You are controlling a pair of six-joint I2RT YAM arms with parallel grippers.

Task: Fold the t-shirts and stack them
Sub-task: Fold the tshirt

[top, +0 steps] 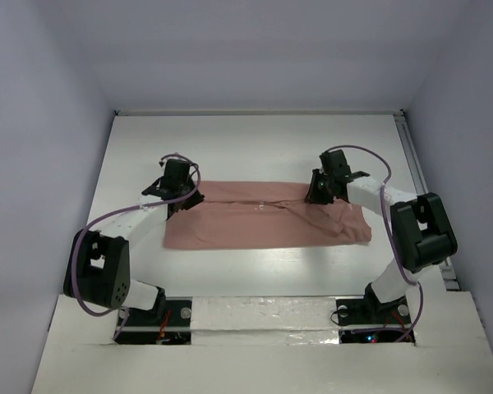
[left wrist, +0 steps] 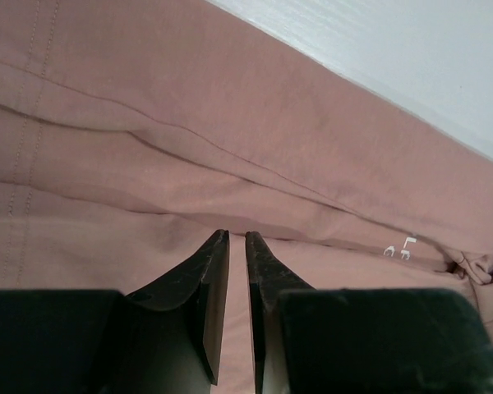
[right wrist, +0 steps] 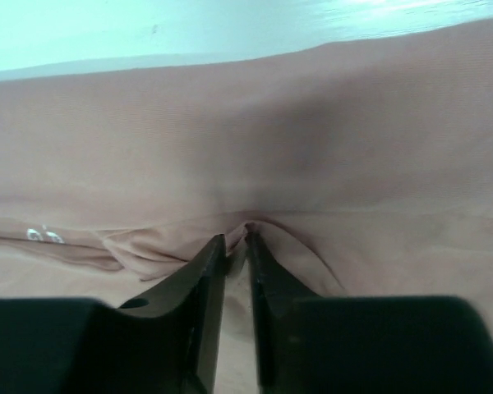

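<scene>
T-shirt [top: 263, 223]: soft salmon-pink cloth; creased long rectangle on smooth white table [top: 255, 139]
Left gripper [left wrist: 237, 236]: 10 o'clock corner; fingers almost touching; cannot tell if gripping
Right gripper [right wrist: 235, 238]: 2 o'clock; pinching puckered fold

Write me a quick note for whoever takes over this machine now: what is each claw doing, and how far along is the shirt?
Left gripper: nearly shut, at the shirt's far left corner; hold on cloth unclear.
Right gripper: shut on a pucker of shirt near its far edge.
Shirt: lies on the table as a long strip.
Done: seemingly a lengthwise fold.
Left: fold it shorter; nothing is stacked yet.
</scene>
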